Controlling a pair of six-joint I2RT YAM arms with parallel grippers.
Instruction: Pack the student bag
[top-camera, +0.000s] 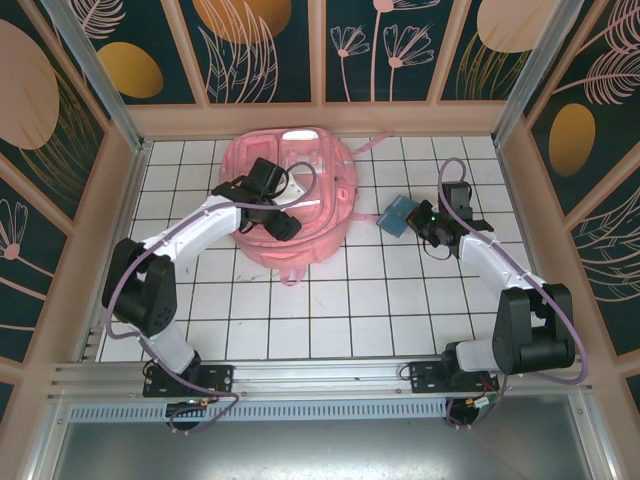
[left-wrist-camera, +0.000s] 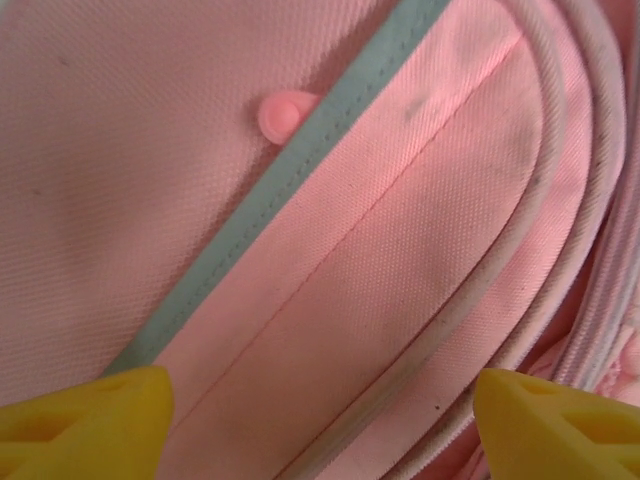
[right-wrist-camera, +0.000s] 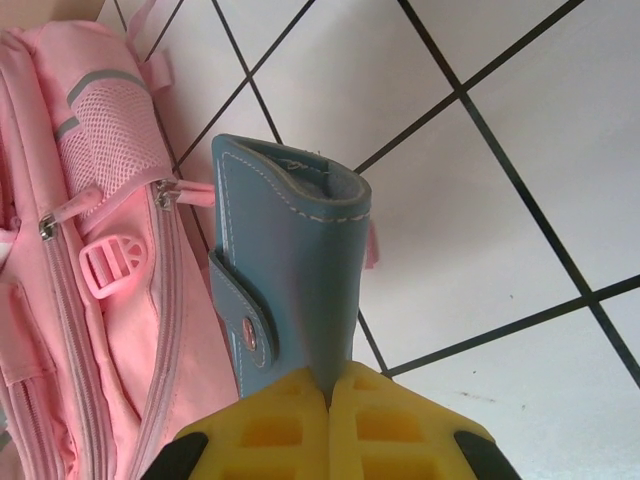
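Note:
The student bag (top-camera: 330, 185) is a large pink backpack lying flat at the back middle of the tiled table. My left gripper (top-camera: 282, 222) hangs low over its front face, open. In the left wrist view its yellow fingertips (left-wrist-camera: 100, 420) stand wide apart over pink fabric (left-wrist-camera: 400, 250), beside a pale stripe (left-wrist-camera: 300, 160) and a pink snap (left-wrist-camera: 280, 112). My right gripper (top-camera: 418, 216) is shut on a blue leather wallet (top-camera: 396, 214) just right of the bag. The wallet (right-wrist-camera: 290, 270) sticks out from the gripper (right-wrist-camera: 328, 400), its snap tab facing the bag's side (right-wrist-camera: 100, 250).
White tiled table (top-camera: 400, 300) with wooden walls on three sides. A pink strap (top-camera: 375, 145) trails from the bag's upper right. Open tiles lie in front of the bag and to the right of the right arm.

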